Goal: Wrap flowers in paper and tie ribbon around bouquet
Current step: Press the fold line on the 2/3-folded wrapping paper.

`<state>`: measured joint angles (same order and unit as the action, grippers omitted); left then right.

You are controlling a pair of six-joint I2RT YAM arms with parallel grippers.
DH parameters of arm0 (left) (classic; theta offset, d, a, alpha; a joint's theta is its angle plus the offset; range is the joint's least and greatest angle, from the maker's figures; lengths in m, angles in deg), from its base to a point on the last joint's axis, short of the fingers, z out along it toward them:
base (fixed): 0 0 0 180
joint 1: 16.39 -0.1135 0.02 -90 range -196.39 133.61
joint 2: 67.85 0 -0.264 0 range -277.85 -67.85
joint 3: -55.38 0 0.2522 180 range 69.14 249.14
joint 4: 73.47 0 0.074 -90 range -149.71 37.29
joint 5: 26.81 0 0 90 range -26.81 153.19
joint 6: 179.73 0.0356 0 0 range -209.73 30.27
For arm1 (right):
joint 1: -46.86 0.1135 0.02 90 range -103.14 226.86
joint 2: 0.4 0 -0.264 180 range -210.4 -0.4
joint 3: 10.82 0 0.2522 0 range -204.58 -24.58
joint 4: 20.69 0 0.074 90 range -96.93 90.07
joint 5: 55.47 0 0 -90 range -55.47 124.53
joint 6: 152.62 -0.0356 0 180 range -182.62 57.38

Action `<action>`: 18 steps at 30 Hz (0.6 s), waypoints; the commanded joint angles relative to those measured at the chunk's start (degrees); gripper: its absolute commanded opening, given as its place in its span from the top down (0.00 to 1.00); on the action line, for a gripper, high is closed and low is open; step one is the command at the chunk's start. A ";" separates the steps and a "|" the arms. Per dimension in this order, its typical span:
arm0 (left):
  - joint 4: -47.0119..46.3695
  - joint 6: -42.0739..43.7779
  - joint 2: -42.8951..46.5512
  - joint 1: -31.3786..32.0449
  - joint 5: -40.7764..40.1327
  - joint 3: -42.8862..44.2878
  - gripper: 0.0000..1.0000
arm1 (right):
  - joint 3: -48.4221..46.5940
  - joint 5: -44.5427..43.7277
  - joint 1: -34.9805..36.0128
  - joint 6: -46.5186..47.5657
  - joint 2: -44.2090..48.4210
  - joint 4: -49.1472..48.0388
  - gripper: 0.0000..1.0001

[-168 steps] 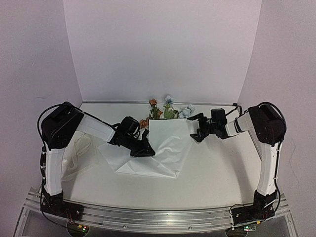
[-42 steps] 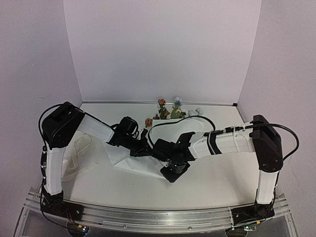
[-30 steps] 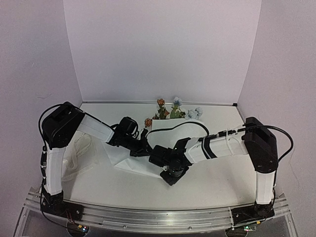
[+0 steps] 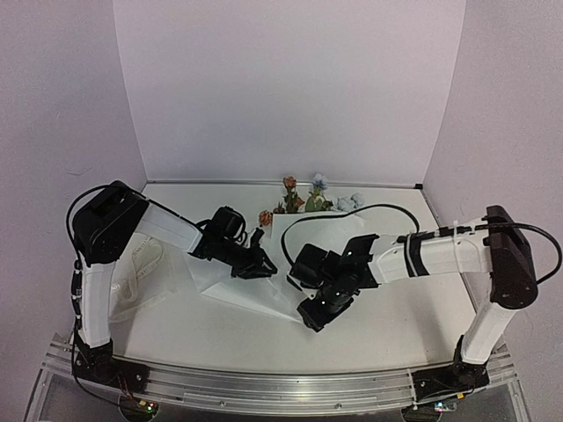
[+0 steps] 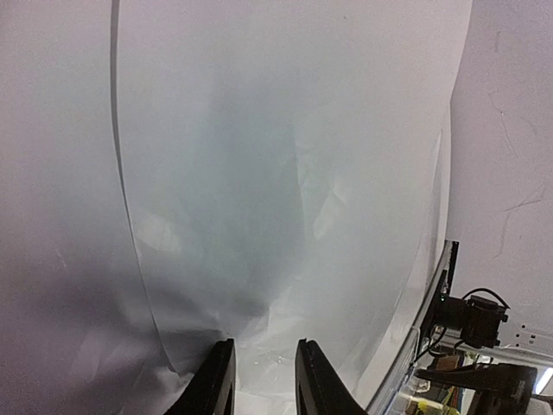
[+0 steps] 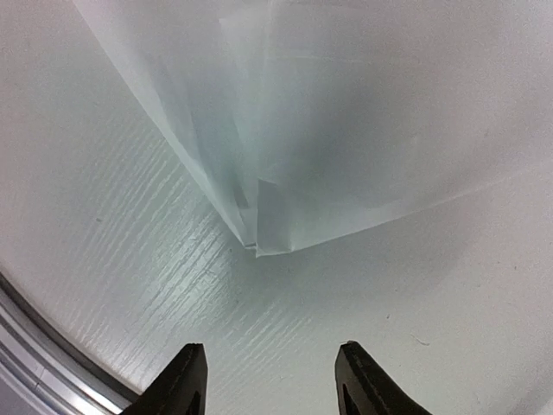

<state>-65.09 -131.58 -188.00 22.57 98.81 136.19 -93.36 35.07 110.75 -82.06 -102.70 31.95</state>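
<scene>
At its folded near corner, the thin, limp, crease-prone paper (image 6: 363,130) looks easiest to pinch; the right gripper (image 6: 270,367) hangs wide-spread there, the left gripper (image 5: 263,385) narrowly parted over it.

1. left arm (image 4: 167,230): reaches forward and inward from its base, forearm low.
2. left hand (image 4: 261,265): pitched downward; fingers (image 5: 220,380) only narrowly parted.
3. right arm (image 4: 440,255): stretched across toward the left hand, forearm near level.
4. right hand (image 4: 315,315): near the left hand, on its right; fingers (image 6: 186,380) spread wide, gripping nothing.
</scene>
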 commanded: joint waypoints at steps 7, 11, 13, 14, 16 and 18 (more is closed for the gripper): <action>7.68 0.88 9.79 -1.05 -5.82 -2.37 0.58 | 0.57 2.31 -3.23 -10.73 3.06 -4.25 0.82; 8.04 0.80 14.92 -1.82 -5.38 -6.53 0.56 | 1.47 6.69 -3.62 -12.29 2.43 -9.18 0.84; 8.65 0.36 19.02 -1.95 -6.15 -9.49 0.55 | 2.59 9.41 -4.31 -14.36 2.08 -12.64 0.84; 8.59 -0.60 21.61 -2.08 -6.68 -11.45 0.55 | 2.21 10.23 -4.56 -15.12 1.39 -13.51 0.85; 8.17 -3.02 26.57 -2.55 -7.69 -15.62 0.53 | 1.04 11.30 -4.81 -16.35 -0.25 -14.73 0.86; 6.96 -5.93 29.97 -3.34 -8.67 -20.75 0.53 | 0.08 11.63 -4.98 -17.60 -2.25 -17.13 0.86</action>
<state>-57.22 -132.88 -167.10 20.36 92.77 122.82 -91.55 43.74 106.49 -95.62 -101.15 21.30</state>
